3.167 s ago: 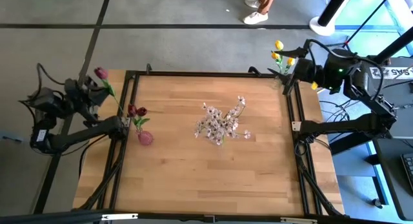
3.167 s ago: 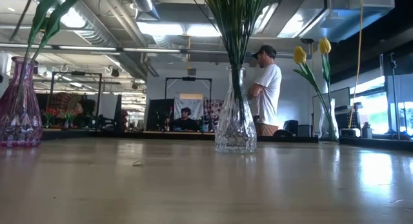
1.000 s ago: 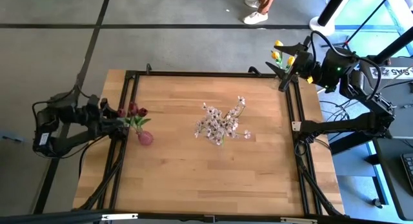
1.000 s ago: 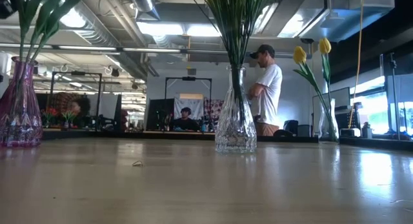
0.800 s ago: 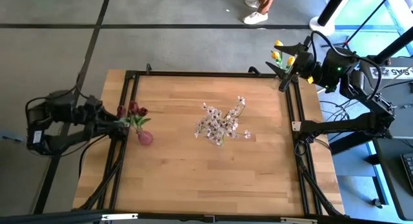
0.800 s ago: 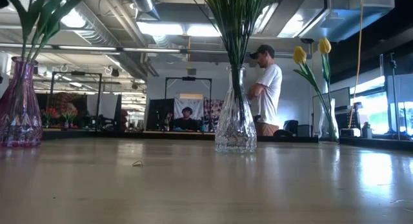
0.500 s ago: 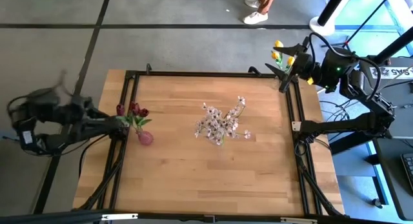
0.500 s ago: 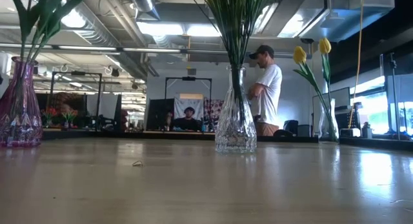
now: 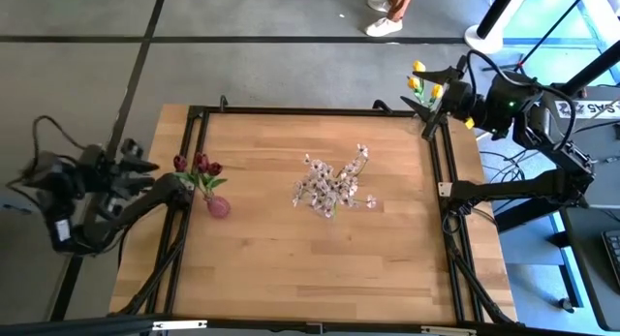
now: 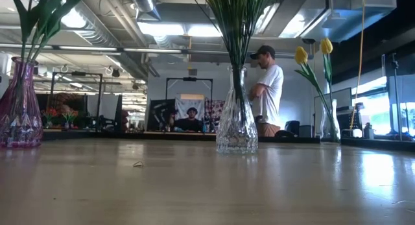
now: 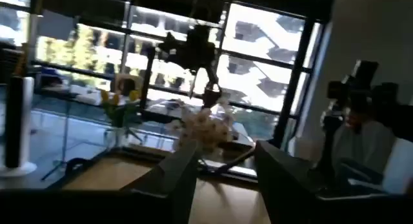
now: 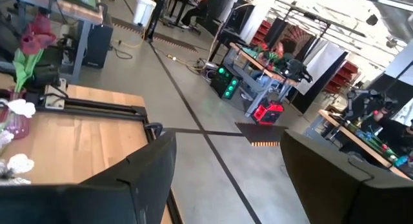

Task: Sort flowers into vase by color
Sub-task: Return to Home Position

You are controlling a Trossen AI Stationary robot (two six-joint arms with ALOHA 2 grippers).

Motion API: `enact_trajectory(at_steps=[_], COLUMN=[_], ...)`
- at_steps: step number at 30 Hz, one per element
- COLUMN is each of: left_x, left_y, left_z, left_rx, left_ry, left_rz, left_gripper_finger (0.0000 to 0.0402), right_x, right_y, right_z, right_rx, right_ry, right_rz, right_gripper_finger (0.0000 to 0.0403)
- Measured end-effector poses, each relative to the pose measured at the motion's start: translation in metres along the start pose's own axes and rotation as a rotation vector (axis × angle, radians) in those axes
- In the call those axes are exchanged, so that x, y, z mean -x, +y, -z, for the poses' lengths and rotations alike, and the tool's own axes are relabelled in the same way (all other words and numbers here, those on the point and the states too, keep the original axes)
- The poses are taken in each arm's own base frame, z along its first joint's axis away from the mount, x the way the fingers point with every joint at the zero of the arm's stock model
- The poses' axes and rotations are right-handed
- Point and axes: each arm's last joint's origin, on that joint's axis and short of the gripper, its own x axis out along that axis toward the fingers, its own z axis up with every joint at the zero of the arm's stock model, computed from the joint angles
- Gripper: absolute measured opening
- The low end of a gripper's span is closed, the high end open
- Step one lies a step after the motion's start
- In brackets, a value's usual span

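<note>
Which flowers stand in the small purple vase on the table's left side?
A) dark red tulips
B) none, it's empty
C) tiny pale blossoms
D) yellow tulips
A: in the high view, dark red tulips rise from the violet vase, while pale blossoms sit mid-table and yellow tulips at the far right corner.

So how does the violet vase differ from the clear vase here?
The violet vase is tinted purple glass; the clear vase is colourless. The violet vase holds dark red tulips, the clear vase sprays of pale blossoms. The violet vase stands by the table's left edge, the clear vase near its middle. Both stand upright, with faceted bellies and narrow necks.
</note>
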Motion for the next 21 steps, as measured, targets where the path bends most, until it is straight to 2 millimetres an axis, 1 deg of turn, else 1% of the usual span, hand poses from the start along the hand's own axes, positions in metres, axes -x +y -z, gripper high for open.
enact_trajectory(at_steps=[5,8,10,13,17,21], left_x=[-0.028,-0.039,-0.043,-0.048,-0.053,-0.052], left_y=[0.007,0.010,0.009,0.010,0.016,0.018], left_z=[0.004,0.006,0.004,0.003,0.005,0.004], left_rx=[-0.004,-0.002,-0.028,-0.078,-0.111,-0.173], left_ry=[-0.048,-0.058,-0.085,-0.133,-0.174,-0.218], left_rz=[0.140,0.213,0.238,0.232,0.214,0.188], left_gripper_finger=[0.0128,0.0113,0.0102,0.0088,0.0072,0.0061], right_x=[0.000,0.001,0.001,0.003,0.003,0.007], right_y=[0.000,0.000,0.000,-0.001,-0.001,-0.002], right_z=[0.000,0.000,0.000,0.000,0.000,0.000], right_rx=[0.005,0.005,0.005,0.004,0.004,-0.004], right_ry=[0.000,-0.001,-0.002,-0.005,-0.001,-0.005], right_rz=[-0.007,-0.009,-0.008,-0.004,0.004,0.006], right_gripper_finger=[0.0278,0.0278,0.0278,0.0278,0.0278,0.0278])
